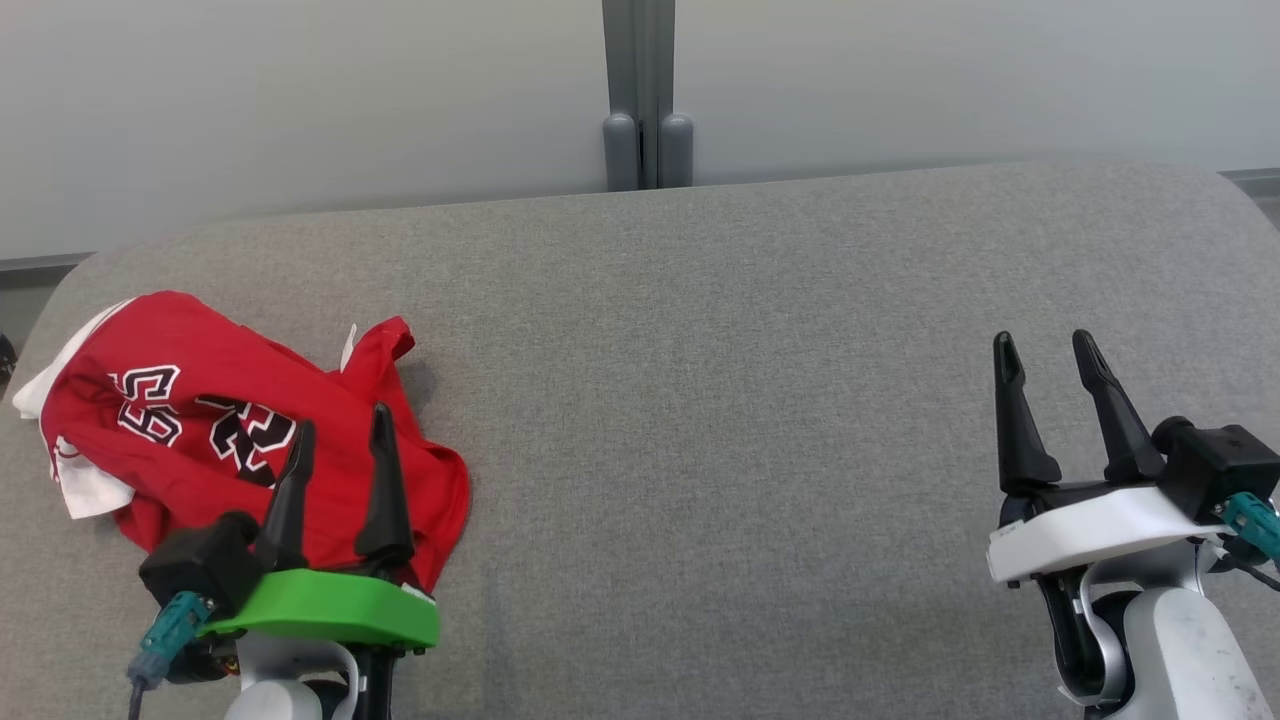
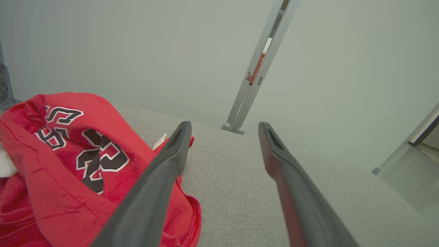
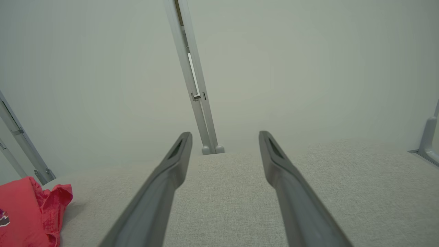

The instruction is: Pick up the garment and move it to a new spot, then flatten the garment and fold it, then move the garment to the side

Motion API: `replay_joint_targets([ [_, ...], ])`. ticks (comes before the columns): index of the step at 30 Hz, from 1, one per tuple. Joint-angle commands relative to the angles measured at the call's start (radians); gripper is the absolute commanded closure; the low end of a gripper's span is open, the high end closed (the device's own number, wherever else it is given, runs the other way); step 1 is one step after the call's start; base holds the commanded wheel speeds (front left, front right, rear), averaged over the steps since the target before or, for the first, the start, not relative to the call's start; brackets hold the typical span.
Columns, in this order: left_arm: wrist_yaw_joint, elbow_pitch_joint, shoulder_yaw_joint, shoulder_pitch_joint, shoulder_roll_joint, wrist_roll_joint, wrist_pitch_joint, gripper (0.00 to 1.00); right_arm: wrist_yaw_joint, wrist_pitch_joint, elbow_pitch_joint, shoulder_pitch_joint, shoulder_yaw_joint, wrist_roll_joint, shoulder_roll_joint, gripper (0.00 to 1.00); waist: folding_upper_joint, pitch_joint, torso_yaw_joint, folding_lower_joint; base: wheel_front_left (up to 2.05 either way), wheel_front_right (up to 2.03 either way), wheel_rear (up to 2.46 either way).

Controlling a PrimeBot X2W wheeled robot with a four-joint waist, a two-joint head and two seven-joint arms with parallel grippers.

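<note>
The garment [image 1: 200, 410] is a red jersey with black-and-white numbers and white trim, lying crumpled at the left end of the grey fabric surface [image 1: 700, 400]. My left gripper [image 1: 340, 430] hovers over the jersey's near right part, open, with nothing between its fingers. In the left wrist view the garment [image 2: 68, 164] lies left of and under the left finger of that gripper [image 2: 223, 127]. My right gripper [image 1: 1045, 350] stands open far to the right above bare fabric. The right wrist view has that gripper [image 3: 224, 135] open, with the garment [image 3: 31, 212] at the lower left corner.
A grey metal post [image 1: 640, 95] rises behind the surface's far edge, against a pale wall. The surface's corners curve down at far left and far right. Bare grey fabric stretches between the two grippers.
</note>
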Motion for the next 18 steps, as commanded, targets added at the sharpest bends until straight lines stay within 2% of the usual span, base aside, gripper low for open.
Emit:
replay_joint_targets([
  [1,0.016,-0.005,-0.015,-0.007,0.018,0.036,-0.01,0.0,0.002,-0.01,-0.001,-0.001,-0.003,-0.04,-0.004,0.0,0.0,0.0,0.0,0.0,0.0,0.0,0.0],
  [6,0.067,0.014,-0.062,-0.008,0.042,0.087,-0.023,0.0,0.002,-0.023,0.015,0.001,-0.007,-0.104,-0.004,0.0,0.0,-0.001,0.001,0.0,0.0,0.0,0.0],
  [18,0.146,0.032,-0.136,-0.02,0.073,0.183,-0.052,0.0,0.002,-0.052,0.028,0.005,0.002,-0.236,-0.005,0.0,0.0,-0.002,0.004,0.0,0.0,0.0,0.0],
])
